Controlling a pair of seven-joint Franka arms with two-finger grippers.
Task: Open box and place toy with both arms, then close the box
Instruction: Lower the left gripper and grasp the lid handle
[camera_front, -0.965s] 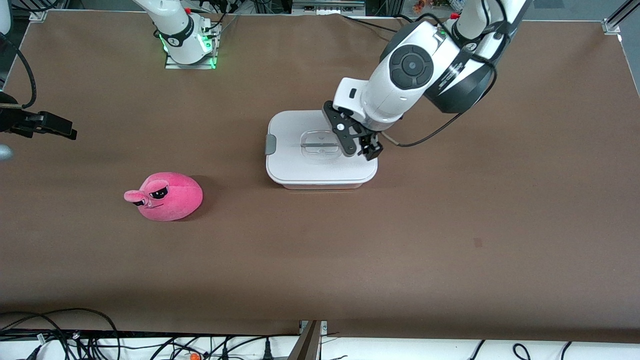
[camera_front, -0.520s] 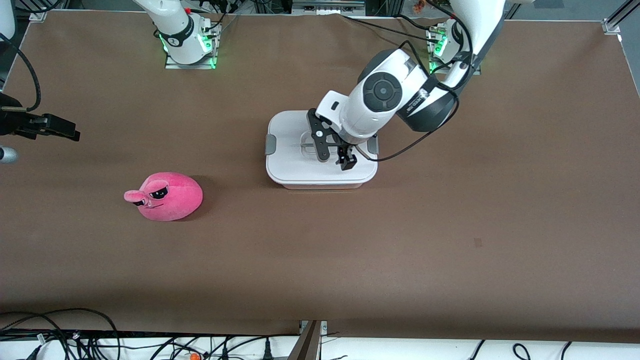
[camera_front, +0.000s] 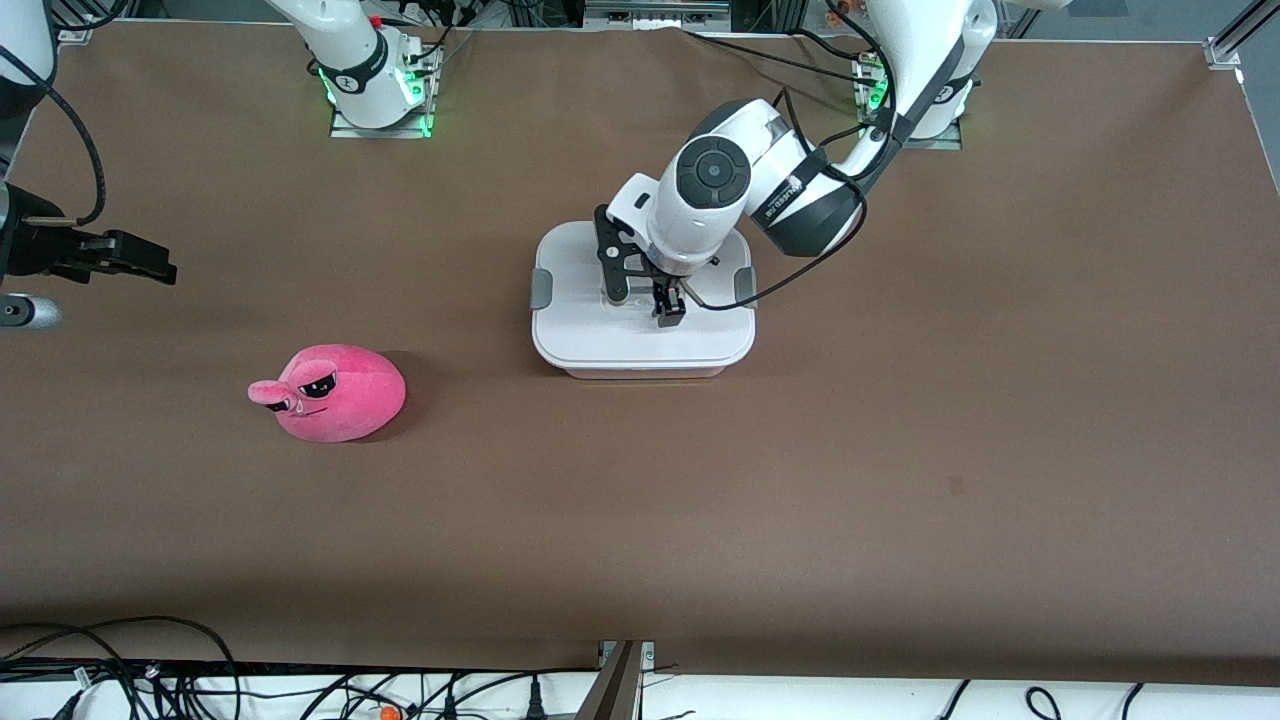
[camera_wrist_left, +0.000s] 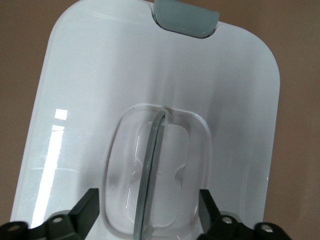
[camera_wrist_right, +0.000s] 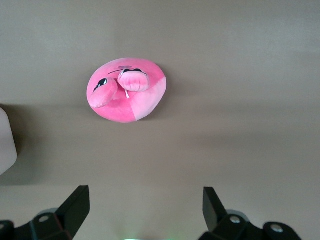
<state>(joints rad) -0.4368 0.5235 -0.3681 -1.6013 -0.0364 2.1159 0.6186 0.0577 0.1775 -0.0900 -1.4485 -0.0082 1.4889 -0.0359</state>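
Left wrist view shows the left end effector (camera_wrist_left: 150, 212) with its two black fingers (camera_wrist_left: 86, 210) spread wide apart, one on each side of the clear recessed handle (camera_wrist_left: 152, 175) in the middle of the white lid (camera_wrist_left: 90, 85). The handle bar is between them, not yet gripped, and whether they touch the lid I can't tell. The thin handle bar runs down the centre of the recess, and one grey clip (camera_wrist_left: 185, 17) sits at the lid's short edge.

From the front camera, the left end effector (camera_front: 645, 295) hangs over the centre of the box (camera_front: 640, 340), the left arm (camera_front: 790, 190) reaching down to it from its base at the counter's top edge. The box is shut, lid on, with a grey clip at each short end, and it stands about midway along the counter (camera_front: 900, 450), closer to the top edge than to the bottom one.

The right end effector (camera_front: 135, 260) is up in the air over the counter's edge at the right arm's end, fingers parted and holding nothing; the right wrist view shows those open fingers (camera_wrist_right: 75, 207) with the toy (camera_wrist_right: 127, 90) on bare counter under the camera.

The toy (camera_front: 330, 392) lies on its own, well apart from the box, toward the right arm's end and a little nearer the front camera than the box, snout pointing to that end edge.
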